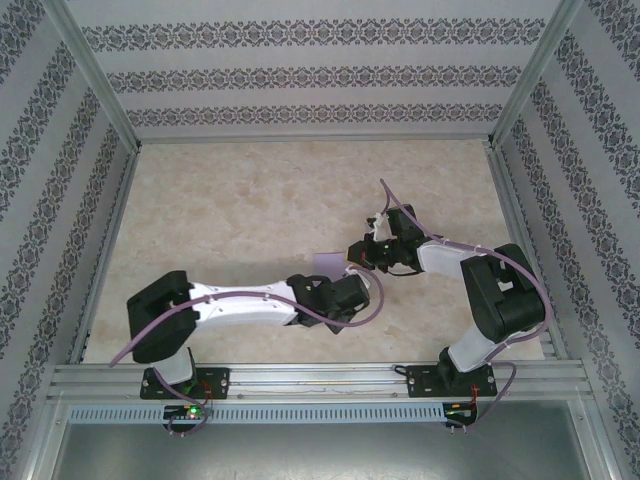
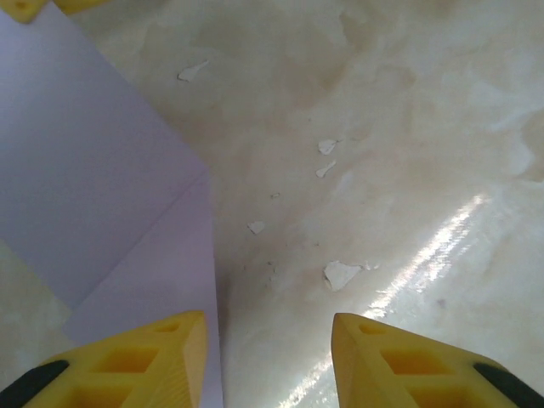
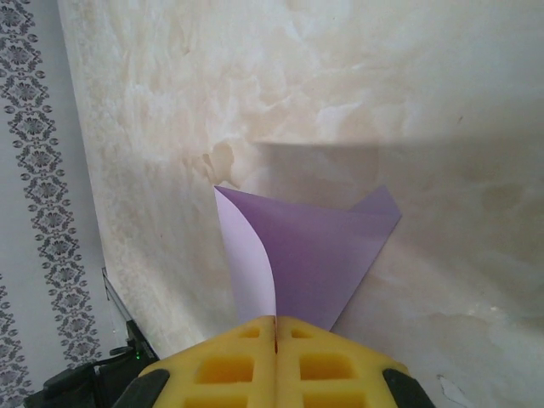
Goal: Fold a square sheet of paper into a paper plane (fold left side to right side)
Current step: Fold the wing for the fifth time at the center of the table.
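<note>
Hidden parts: the near edge of the square sheet of thin lilac paper (image 3: 323, 255) is disappearing between the yellow ribbed fingers (image 3: 340, 348) of the right gripper (image 3: 276, 323). From overhead, the two wrists are covering all but a small patch of the sheet (image 1: 328, 262).
Cut-off parts: in the left wrist view the sheet (image 2: 93, 170) is running off the frame's left edge. A small yellow piece (image 2: 17, 7) is poking in at the top left corner, too clipped to identify.
Hard to make out: small white flecks (image 2: 340, 274) are lying on the glossy beige marbled tabletop (image 2: 408, 127); their nature cannot be told.
Enclosure: walls papered with grey floral bands (image 1: 300, 75) are surrounding the tabletop on three sides, with both arms and the sheet inside.
Right gripper: its fingers are pressing together without a gap, pinching the sheet's edge. One side of the sheet is curling upward from the pinch.
Left gripper (image 2: 265, 321): its yellow fingers are standing apart, holding nothing, with mostly bare tabletop between them.
Sheet and left fingers: the sheet is bent, a diagonal line dividing it into two panels. Its right edge is passing just beside the inner edge of the frame-left finger (image 2: 144, 357).
Sheet position: it is lying near the table's middle, between the grippers.
</note>
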{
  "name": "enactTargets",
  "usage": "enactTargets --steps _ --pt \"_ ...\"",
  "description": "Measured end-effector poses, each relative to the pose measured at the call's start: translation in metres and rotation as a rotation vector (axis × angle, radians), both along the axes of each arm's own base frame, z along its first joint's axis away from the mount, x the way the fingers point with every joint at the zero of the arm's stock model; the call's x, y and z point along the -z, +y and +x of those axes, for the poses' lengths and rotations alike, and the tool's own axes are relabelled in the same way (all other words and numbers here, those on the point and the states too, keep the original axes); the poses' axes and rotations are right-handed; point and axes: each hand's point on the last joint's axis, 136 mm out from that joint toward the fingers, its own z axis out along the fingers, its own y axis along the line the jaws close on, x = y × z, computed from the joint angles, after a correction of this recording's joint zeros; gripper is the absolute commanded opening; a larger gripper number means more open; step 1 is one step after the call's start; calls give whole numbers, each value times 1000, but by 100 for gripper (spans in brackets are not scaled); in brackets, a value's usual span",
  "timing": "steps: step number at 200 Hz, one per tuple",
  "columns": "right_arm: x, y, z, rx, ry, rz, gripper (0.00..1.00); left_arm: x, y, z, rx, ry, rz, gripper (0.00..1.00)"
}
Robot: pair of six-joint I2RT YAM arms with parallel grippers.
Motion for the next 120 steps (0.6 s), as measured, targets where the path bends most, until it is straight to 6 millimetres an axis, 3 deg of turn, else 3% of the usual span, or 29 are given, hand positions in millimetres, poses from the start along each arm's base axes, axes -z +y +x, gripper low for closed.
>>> enactTargets --steps 45,120 --pt "0 -2 1 6 3 -1 0 19 8 9 -26 -70 164 45" --pt "1 -4 2 11 4 -1 0 33 30 18 -84 -118 289 42"
